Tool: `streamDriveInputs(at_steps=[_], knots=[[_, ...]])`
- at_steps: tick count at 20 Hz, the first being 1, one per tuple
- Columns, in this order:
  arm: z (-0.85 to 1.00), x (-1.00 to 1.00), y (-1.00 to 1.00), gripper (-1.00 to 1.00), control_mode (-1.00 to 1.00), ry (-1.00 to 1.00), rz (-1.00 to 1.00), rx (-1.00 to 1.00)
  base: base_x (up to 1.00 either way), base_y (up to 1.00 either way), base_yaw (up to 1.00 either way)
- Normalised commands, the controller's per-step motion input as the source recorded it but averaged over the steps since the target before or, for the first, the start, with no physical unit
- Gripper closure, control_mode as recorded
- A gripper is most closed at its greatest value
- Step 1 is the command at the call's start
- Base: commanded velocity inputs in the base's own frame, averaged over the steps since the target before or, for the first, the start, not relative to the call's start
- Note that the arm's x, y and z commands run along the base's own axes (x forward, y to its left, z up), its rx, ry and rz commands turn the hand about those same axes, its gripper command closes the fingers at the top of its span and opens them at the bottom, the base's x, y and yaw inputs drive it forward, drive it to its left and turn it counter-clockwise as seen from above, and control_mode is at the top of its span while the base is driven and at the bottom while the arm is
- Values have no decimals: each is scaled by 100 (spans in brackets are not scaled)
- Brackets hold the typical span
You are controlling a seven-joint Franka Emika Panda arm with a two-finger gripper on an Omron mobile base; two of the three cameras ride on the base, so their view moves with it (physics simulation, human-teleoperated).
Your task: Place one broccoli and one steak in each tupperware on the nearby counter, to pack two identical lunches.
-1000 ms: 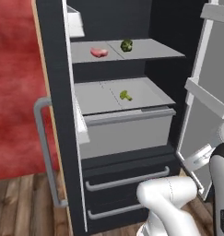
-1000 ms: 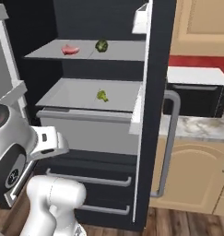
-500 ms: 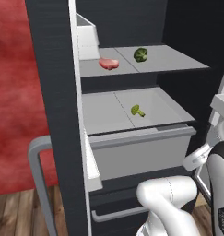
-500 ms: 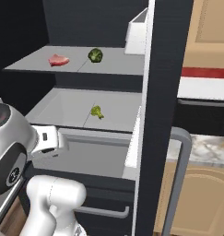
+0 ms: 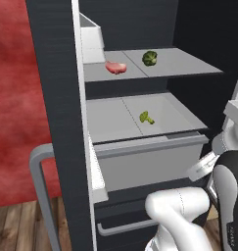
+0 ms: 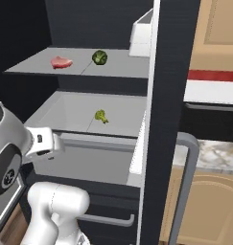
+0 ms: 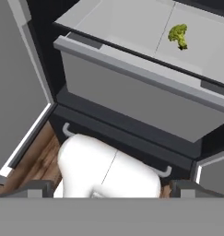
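An open dark fridge (image 5: 57,98) holds a steak (image 5: 115,67) and a dark broccoli (image 5: 150,58) on the upper shelf (image 5: 189,66); a smaller broccoli floret (image 5: 146,117) lies on the drawer lid (image 5: 110,120) below. Jaws: cannot tell how open, nothing visibly held.

No legible text, labels, brands or nos. except the maker's label and logo on the robot arm; grey fridge shelves (image 5: 189,66), pale grey pulled-out drawer (image 6: 84,160) w/ plain front and dark lower drawers (image 7: 132,133) all unmarked.
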Motion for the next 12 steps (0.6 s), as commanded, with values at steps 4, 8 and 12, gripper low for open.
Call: streamDriveInputs(at_steps=[4,8,12], knots=[[24,2,48,-100,-100,-6,2,-1,0,0,0],[50,0,24,-100,-100,-4,1,0,0,0,0],[68,0,0,-100,-100,-8,0,0,0,0,0]])
